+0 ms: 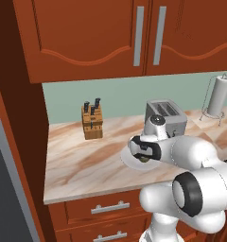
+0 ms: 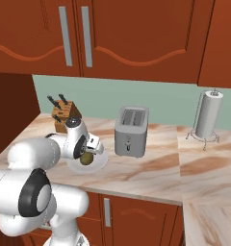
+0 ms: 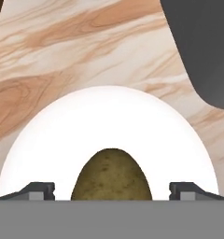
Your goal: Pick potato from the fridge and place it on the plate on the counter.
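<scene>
The olive-brown potato [image 3: 112, 175] lies on the round white plate [image 3: 48, 140], which rests on the marbled counter [image 1: 77, 156]. My gripper [image 3: 112, 190] hovers just over the plate, open, with one fingertip [image 3: 39, 190] well clear of the potato on each side. From the base views the hand hides much of the plate [image 1: 128, 160] [image 2: 101, 161], and the potato [image 1: 144, 159] [image 2: 86, 157] peeks out below the gripper [image 1: 144, 155] [image 2: 86, 153]. A grey edge of the fridge [image 1: 3, 189] runs down the far left.
A silver toaster [image 1: 165, 116] [image 2: 132, 130] stands just behind the plate. A wooden knife block [image 1: 92, 122] [image 2: 65, 115] sits at the back left, and a paper towel holder [image 1: 218, 97] [image 2: 207, 115] at the back right. Wood cabinets hang overhead.
</scene>
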Robot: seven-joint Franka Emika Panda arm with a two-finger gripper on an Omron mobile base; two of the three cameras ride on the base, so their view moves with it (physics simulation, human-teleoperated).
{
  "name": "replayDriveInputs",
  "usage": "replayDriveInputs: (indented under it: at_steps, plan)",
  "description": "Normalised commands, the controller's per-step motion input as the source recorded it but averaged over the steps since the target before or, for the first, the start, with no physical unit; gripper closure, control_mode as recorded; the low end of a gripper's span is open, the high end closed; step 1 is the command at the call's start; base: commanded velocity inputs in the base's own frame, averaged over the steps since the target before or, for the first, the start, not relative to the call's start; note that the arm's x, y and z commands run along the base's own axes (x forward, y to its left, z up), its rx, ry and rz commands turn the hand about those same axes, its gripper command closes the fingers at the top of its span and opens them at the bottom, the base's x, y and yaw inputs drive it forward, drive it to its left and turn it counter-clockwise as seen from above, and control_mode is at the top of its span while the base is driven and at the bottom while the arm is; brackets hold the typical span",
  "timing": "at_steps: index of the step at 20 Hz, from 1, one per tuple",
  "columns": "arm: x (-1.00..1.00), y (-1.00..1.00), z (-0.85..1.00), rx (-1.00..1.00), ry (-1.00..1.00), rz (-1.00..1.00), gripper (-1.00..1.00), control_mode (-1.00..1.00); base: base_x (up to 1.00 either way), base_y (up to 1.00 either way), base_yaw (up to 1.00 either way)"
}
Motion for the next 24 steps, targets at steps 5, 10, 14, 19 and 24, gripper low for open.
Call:
replayDriveInputs:
  at_steps: [5, 10, 14, 19, 24]
  plan:
    - [-0.31, 0.00, 0.36, 0.00, 0.08, -0.01, -1.00, -1.00, 0.00, 0.00, 0.00]
    - [-1.00, -0.06, 0.95, 0.00, 0.09, -0.07, -1.00, -1.00, 0.00, 0.00, 0.00]
    - [-1.00, -0.04, 0.98, 0.00, 0.15, -0.03, -1.00, -1.00, 0.00, 0.00, 0.00]
    - [-0.59, 0.12, 0.50, 0.00, 0.11, 0.03, -1.00, -1.00, 0.00, 0.00, 0.00]
    - [-0.14, 0.53, 0.19, 0.00, 0.00, 0.08, -1.00, -1.00, 0.00, 0.00, 0.00]
